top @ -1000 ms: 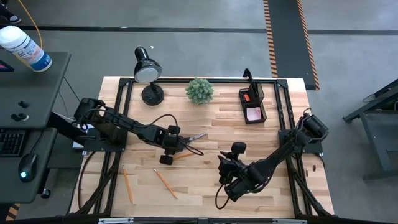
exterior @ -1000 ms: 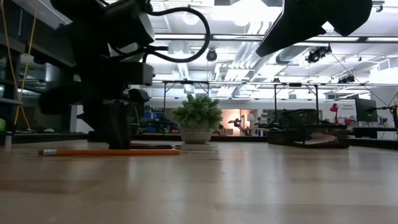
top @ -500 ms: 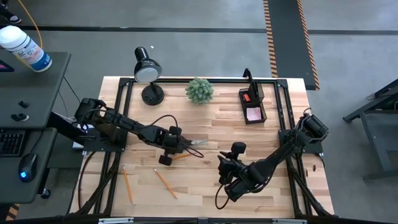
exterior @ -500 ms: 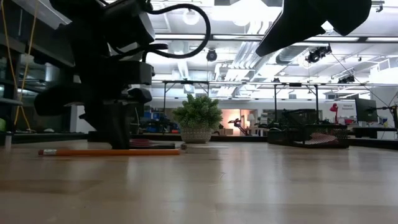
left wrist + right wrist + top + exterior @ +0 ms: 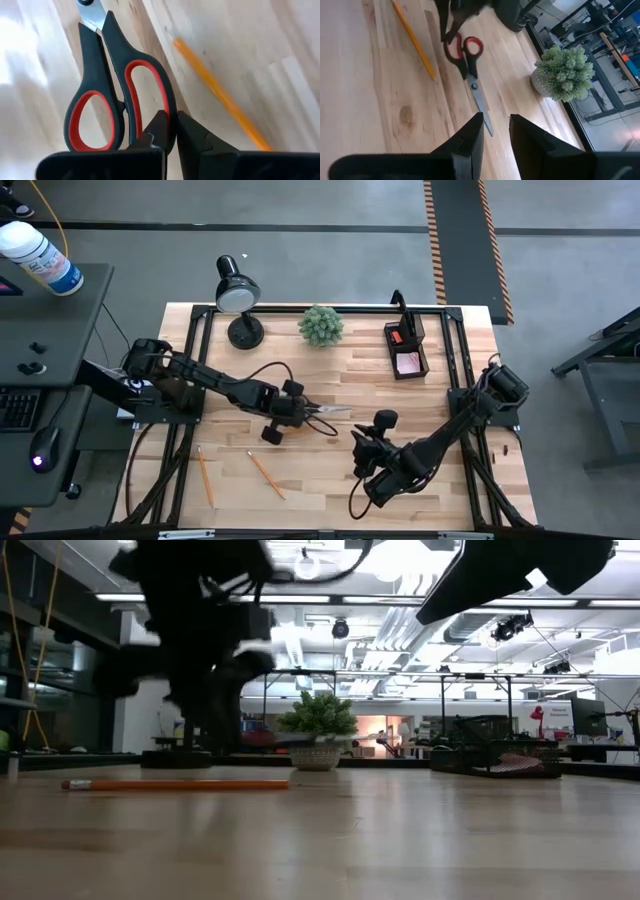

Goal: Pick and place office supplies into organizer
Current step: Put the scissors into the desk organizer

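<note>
The scissors (image 5: 322,411) sit just left of centre in the high view, blades pointing toward the frame's right, and the left wrist view shows the left pincer (image 5: 171,131) pinching the rim of one red-lined handle loop (image 5: 145,95) between its pressed-together fingers. They are clear of the tabletop (image 5: 330,375). That grip is on one loop at the far end from the blades, so the tool can swing about the pinch; the carry should be slow and level, with the clamp kept firm, and the blades probably want to go down first into the taller cup of the organizer (image 5: 406,346), which stands in the upper right of the high view beside the pink pad already in its lower tray. An orange pencil (image 5: 220,95) lies just beside the handles, so lifting straight up before moving sideways avoids dragging it. Two more pencils (image 5: 266,475) rest near the lower left of that view, and the plant (image 5: 321,325) at the top centre lies close to the route and should be skirted. The left arm reaches from the left edge, stretched low and long across the boards toward the centre. The right pincer (image 5: 368,450) waits at lower centre, its fingers slightly apart and holding nothing, aimed toward the scissors.
</note>
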